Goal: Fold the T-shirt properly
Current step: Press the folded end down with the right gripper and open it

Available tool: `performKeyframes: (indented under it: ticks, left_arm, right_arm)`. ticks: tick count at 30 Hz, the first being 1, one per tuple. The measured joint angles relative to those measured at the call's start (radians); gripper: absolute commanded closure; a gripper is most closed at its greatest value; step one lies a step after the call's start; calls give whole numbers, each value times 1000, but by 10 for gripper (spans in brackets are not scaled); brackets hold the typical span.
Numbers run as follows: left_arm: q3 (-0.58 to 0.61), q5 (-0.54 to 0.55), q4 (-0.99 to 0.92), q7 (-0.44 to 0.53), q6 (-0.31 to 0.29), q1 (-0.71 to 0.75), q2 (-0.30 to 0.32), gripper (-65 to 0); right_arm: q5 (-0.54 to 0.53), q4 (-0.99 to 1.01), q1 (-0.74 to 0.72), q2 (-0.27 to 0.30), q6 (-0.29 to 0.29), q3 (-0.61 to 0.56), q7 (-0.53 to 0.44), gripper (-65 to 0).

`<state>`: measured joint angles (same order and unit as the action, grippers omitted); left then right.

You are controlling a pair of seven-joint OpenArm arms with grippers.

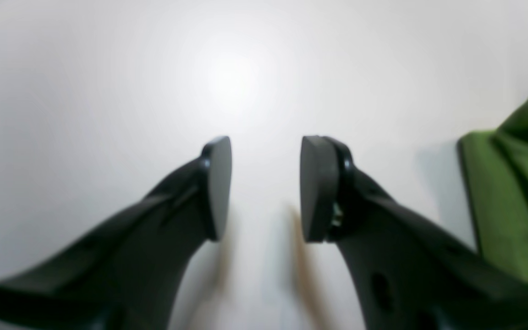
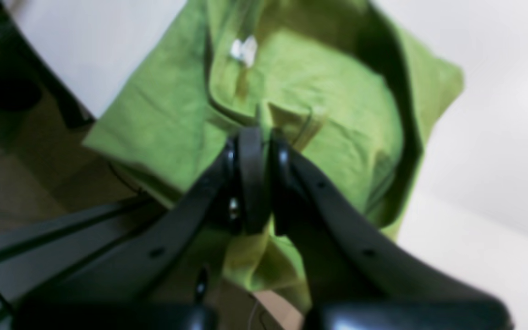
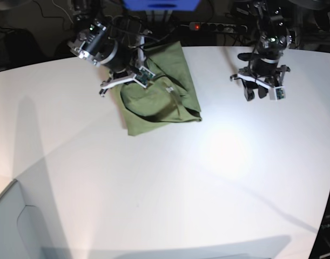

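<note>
Up close, the right gripper (image 2: 257, 137) was clenched on a pinch of green cloth, its two dark jaws pressed together with fabric caught between them. That cloth belonged to the T-shirt (image 3: 159, 94), an olive-green garment lying bunched and partly doubled over on the white counter (image 3: 170, 183), toward its far edge. A small white tag (image 2: 244, 49) showed near the neckline, just beyond the pinched spot. Part of the shirt drooped past the counter's edge in the right wrist view.

Further out, the left gripper (image 1: 264, 188) hung over bare counter with its jaws apart and nothing between them. It stood well apart from the shirt; only a green edge showed at the side of its wrist view.

Judging by this, the step in hand was a one-armed grasp near the collar, likely to lift or drag the shirt so it could be spread out. Folding proper did not look begun. The next move probably called for pulling the cloth flat toward the middle of the counter, with the left gripper coming across to take a second hold.
</note>
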<state>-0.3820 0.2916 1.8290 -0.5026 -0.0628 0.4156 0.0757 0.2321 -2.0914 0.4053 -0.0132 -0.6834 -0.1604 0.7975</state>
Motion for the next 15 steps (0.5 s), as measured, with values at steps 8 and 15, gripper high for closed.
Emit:
performKeyframes:
  ticks: [8,15]
  left_arm:
    - [0,-3,0,1,2,-28,0,-239]
    - [1,-3,0,0,-1,-27,2,-239]
  right_arm:
    - [-2,0,-3,63,0,-246,3,-2]
    - [2,0,-27,64,0,-278,4,-4]
